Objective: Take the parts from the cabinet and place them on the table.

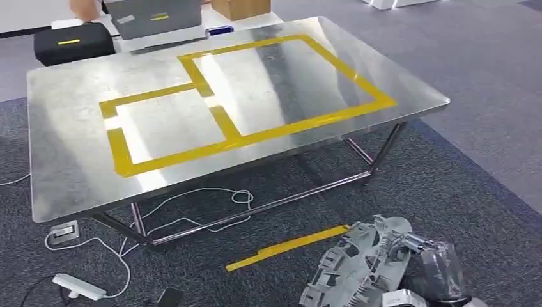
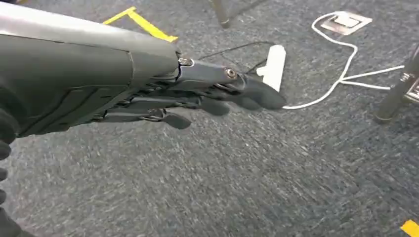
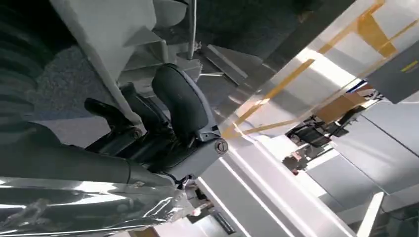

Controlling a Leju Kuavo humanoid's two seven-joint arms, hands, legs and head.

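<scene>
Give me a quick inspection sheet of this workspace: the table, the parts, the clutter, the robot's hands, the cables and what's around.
Surface: steel table, shiny, marked with yellow tape rectangles; nothing lies inside them.
Job's things: grey ribbed plastic part, held off the table over the carpet.
Clutter: black case, grey box and cardboard box past the far edge.
Hands: right hand grips the part; left hand hangs over the carpet, fingers straight, holding nothing.
Cables: white cable loops under the table; white power strip and floor socket nearby.
Surroundings: dark grey carpet with a yellow tape strip; a person's hand at the far side.
</scene>
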